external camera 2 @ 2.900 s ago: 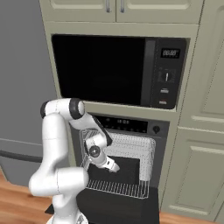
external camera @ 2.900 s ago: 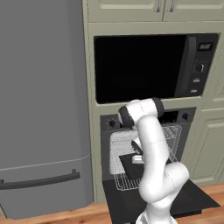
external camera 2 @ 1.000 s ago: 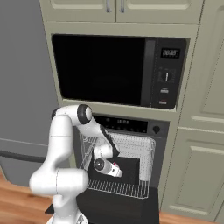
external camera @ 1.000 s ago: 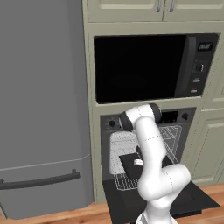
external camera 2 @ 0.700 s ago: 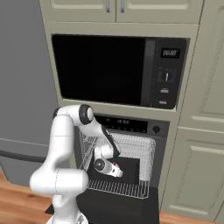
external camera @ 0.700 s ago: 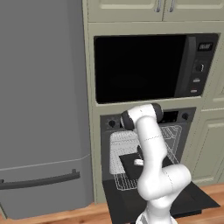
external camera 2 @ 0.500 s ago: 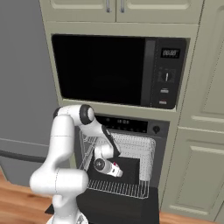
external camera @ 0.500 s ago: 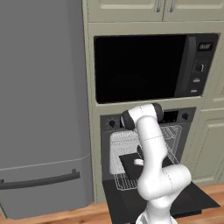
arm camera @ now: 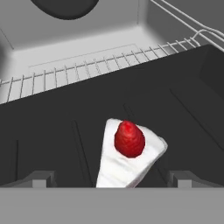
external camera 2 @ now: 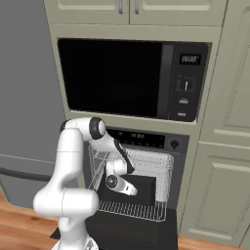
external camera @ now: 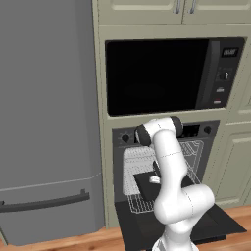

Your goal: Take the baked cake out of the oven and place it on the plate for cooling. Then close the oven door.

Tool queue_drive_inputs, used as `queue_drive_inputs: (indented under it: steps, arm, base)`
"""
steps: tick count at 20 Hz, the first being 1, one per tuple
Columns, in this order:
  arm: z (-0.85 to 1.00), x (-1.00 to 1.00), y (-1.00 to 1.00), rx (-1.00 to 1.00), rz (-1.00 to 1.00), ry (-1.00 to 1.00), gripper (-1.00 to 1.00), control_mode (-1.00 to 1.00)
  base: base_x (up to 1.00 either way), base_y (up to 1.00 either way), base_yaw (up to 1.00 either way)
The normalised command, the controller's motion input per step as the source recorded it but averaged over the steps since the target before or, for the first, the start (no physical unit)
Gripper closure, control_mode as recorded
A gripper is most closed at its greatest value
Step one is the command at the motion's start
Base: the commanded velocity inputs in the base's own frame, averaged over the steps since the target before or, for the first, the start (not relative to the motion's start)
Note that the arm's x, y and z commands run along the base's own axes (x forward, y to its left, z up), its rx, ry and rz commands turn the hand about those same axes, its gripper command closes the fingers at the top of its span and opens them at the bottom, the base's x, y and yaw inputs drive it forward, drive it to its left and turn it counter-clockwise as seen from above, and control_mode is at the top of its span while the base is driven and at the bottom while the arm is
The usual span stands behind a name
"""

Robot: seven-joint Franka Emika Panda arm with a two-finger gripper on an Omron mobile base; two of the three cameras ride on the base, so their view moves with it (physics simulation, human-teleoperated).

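Observation:
The black oven (external camera 2: 146,139) stands with its door (external camera: 147,228) dropped flat in front of the pale grey cavity. A dark tray (arm camera: 52,131) rests on the wire rack (arm camera: 65,72). On the tray lies a white cake slice (arm camera: 127,153) topped with a red strawberry. My gripper (arm camera: 113,179) is open and low over the tray. One fingertip (arm camera: 41,178) stands left of the near end of the cake and the other right of it, and neither touches it. In the right base view my gripper (external camera 2: 133,189) reaches into the cavity above the tray (external camera 2: 146,188).
A large black microwave (external camera: 162,76) sits right above the oven. A tall grey fridge (external camera: 44,122) fills the left side. Pale cabinet doors (external camera 2: 219,190) stand to the right. The open door juts out over the wooden floor (external camera: 73,242). The rack's raised side wires (arm camera: 188,26) border the tray.
The arm has sunk a little and the hand has gone lower toward the tray since the oldest frames. Over the last second it has hardly moved.

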Motion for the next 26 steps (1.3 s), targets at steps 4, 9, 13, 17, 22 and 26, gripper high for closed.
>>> queue_drive_inputs:
  steps: [4, 9, 13, 17, 22, 26]
  arm:
    - [0.0, 0.03, 0.0, 0.0, 0.0, 0.0, -1.0, -1.0]
    - [-0.01, 0.0, 0.0, 0.0, 0.0, 0.0, -1.0, -1.0]
    - [-0.09, 0.0, 0.0, 0.0, 0.0, 0.0, -1.0, -1.0]
    - [-0.14, 0.02, 0.0, 0.0, 0.0, 0.0, -1.0, -1.0]
    - [-0.03, 0.09, 0.0, 0.0, 0.0, 0.0, -1.0, -1.0]
    - [0.0, 0.11, 0.0, 0.0, 0.0, 0.0, -1.0, -1.0]
  base:
    - [0.0, 0.0, 0.0]
    - [0.0, 0.0, 0.0]
    - [0.0, 0.0, 0.0]
    - [0.0, 0.0, 0.0]
    - [0.0, 0.0, 0.0]
    - [0.0, 0.0, 0.0]
